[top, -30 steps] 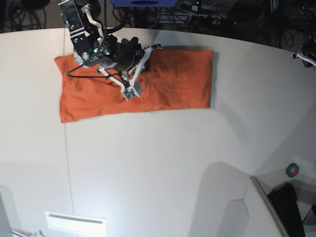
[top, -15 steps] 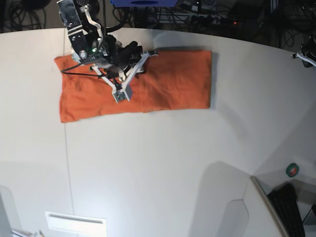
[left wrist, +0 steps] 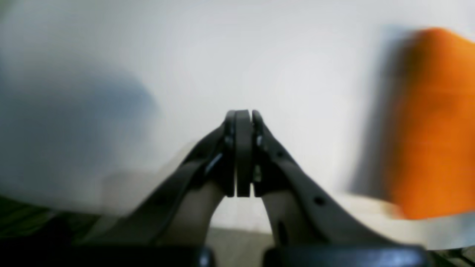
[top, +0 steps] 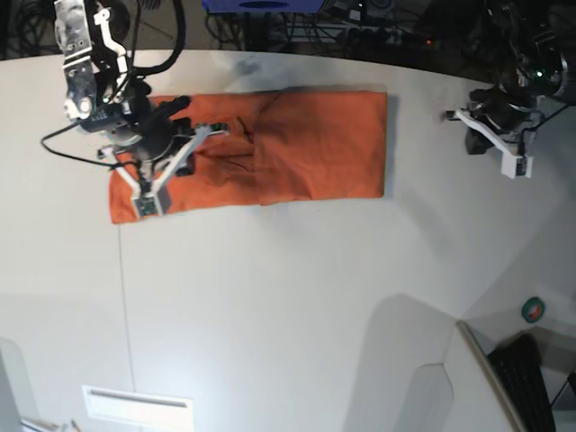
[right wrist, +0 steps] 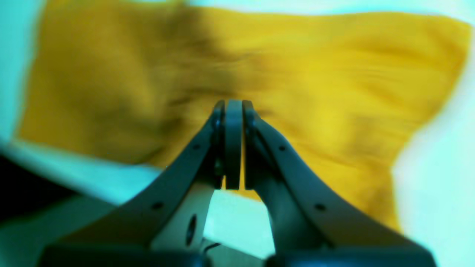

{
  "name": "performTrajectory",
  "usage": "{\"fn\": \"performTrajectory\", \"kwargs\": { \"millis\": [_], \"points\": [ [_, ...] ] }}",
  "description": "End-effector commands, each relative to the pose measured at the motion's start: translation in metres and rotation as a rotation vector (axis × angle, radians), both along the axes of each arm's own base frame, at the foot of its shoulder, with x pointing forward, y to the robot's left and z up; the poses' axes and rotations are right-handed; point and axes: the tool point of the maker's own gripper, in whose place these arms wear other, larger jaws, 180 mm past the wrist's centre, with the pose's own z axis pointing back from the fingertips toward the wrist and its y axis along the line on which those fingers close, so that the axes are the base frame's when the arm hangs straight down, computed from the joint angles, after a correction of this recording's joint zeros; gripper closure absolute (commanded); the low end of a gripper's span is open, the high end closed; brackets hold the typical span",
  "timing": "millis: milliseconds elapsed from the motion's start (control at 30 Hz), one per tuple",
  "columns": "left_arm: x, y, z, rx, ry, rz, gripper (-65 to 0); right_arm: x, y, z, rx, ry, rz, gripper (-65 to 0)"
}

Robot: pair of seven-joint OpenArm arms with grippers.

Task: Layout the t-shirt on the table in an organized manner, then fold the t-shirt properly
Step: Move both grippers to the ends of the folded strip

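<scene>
The orange t-shirt (top: pixel 315 144) lies flat as a long folded strip at the back of the white table (top: pixel 297 297). My right gripper (top: pixel 144 205) hangs over the strip's left end, at its front edge. In the right wrist view this gripper (right wrist: pixel 233 107) is shut with nothing between its fingers, and the t-shirt (right wrist: pixel 315 74) spreads beneath it, tinted yellow. My left gripper (top: pixel 515 167) is over bare table well right of the shirt. Seen from the left wrist, that gripper (left wrist: pixel 243 113) is shut and empty, and the t-shirt (left wrist: pixel 434 122) shows as a blurred block at the right.
A thin dark seam (top: pixel 121 297) runs down the table at the left. A green tape roll (top: pixel 533 310) and a black keyboard (top: pixel 526 378) sit at the lower right corner. A white box (top: pixel 135 407) is at the front left. Cables crowd the back edge.
My right arm has swung left along the shirt from its middle to its left end, opening briefly and shutting again. My left arm has come further into view at the right.
</scene>
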Motion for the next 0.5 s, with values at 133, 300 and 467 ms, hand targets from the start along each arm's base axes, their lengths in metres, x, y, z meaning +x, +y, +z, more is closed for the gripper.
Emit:
{"fn": "performTrajectory", "kwargs": {
  "millis": [133,300,467],
  "points": [
    [0.026,-0.105,-0.003,-0.13,0.021,-0.213,0.0,0.013,-0.06,0.01,-0.042,-0.041,-0.166,0.0],
    [0.034,-0.137,-0.027,-0.191,0.081,-0.273,0.0,0.006,-0.113,0.011,-0.096,-0.044,-0.288,0.0],
    [0.036,-0.132,-0.052,-0.209,0.149,-0.25,0.0,-0.002,-0.143,0.014,-0.134,-0.055,-0.295,0.0]
  ]
}}
